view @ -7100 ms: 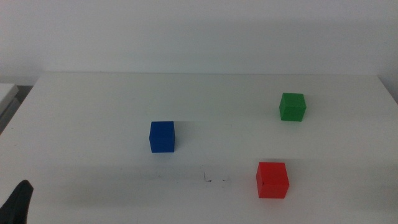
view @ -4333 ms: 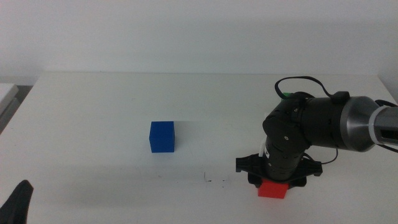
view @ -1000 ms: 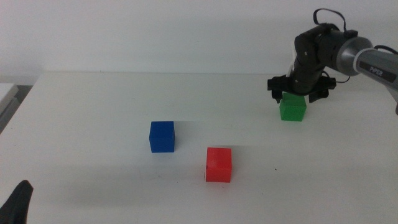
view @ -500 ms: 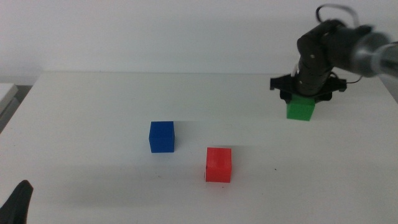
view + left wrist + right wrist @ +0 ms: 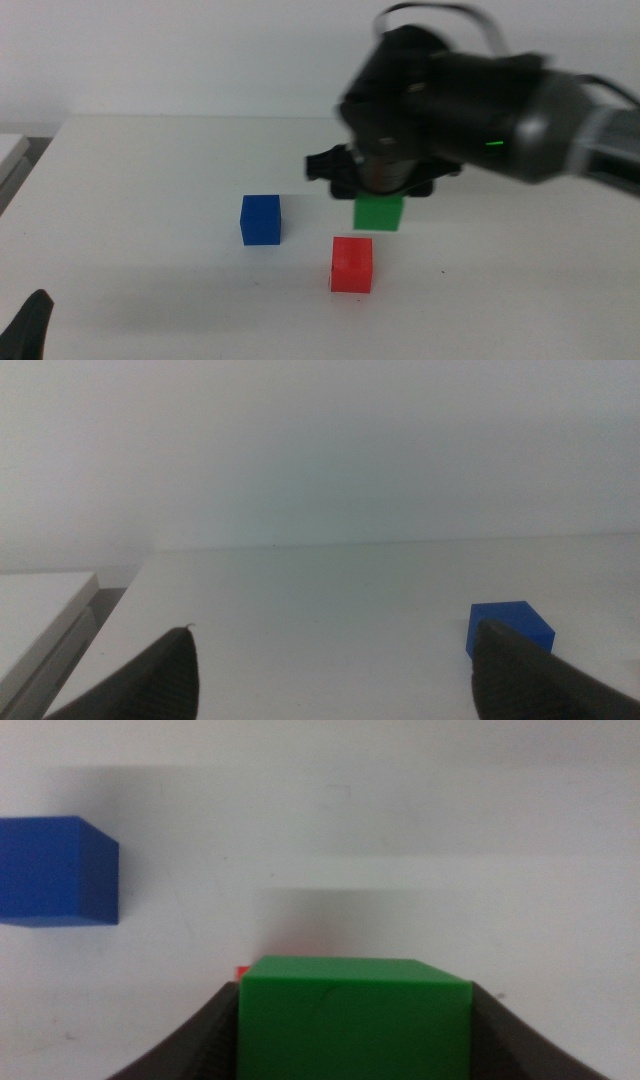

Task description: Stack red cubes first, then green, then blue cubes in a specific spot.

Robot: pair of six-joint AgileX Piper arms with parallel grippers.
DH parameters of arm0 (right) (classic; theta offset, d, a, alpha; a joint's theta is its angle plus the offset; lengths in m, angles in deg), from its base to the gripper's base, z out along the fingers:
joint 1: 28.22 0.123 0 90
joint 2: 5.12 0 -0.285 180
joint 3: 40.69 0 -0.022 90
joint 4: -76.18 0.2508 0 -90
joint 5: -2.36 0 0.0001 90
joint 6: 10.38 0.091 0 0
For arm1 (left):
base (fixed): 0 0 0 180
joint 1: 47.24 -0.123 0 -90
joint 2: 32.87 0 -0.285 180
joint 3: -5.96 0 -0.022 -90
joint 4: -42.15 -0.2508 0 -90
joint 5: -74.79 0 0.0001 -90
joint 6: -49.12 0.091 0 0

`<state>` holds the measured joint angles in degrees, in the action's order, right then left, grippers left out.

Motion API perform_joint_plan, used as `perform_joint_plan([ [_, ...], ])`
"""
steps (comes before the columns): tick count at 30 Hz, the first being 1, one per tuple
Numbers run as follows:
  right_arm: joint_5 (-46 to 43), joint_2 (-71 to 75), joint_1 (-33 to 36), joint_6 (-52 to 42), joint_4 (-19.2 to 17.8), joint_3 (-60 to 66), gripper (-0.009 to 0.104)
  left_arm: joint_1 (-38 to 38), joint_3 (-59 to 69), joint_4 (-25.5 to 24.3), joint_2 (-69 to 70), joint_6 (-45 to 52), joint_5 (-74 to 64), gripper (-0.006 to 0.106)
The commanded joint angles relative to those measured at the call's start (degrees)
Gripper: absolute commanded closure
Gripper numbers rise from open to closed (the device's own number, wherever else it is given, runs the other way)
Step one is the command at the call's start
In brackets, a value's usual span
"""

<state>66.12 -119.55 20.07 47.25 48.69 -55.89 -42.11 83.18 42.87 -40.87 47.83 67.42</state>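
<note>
The red cube (image 5: pixel 352 264) rests on the white table near the front centre, covering the specific spot. Just above and slightly behind it hangs the green cube (image 5: pixel 379 212), with my right gripper (image 5: pixel 381 200) shut on it. In the right wrist view the green cube (image 5: pixel 354 1025) fills the space between the jaws, and only a sliver of the red cube (image 5: pixel 241 973) peeks out beneath it. The blue cube (image 5: pixel 260 219) sits to the left of the red one and also shows as the blue cube (image 5: pixel 55 870) and the blue cube (image 5: pixel 508 628). My left gripper (image 5: pixel 335 660) waits open at the front left corner.
The right arm's bulky dark wrist (image 5: pixel 450 100) reaches over the table's middle from the right. A white shelf edge (image 5: pixel 45 625) lies off the table's left side. The table's far edge (image 5: pixel 200 118) meets a white wall.
The right gripper lifted the green cube from the back right and carried it left and forward to just above the red cube. The red cube moved left from the front right to the front centre, and the blue cube stayed put.
</note>
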Motion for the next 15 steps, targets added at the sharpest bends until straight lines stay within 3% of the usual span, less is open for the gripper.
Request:
perform_joint_plan([
  [1, 2.9, -3.4, 1.0, 0.1, 0.0, -4.0, 0.096, -0.2, 0.0, 0.1, 0.2, -0.4, 0.7, 0.007],
  [5, 2.6, -7.4, 1.5, -0.6, 2.7, -6.5, 0.096, -0.2, 0.0, 0.1, 0.2, -0.4, 0.7, 0.007],
  [15, 2.7, -10.2, 1.5, 0.9, 2.5, -5.9, 0.096, -0.2, 0.0, 0.1, 0.2, -0.4, 0.7, 0.007],
])
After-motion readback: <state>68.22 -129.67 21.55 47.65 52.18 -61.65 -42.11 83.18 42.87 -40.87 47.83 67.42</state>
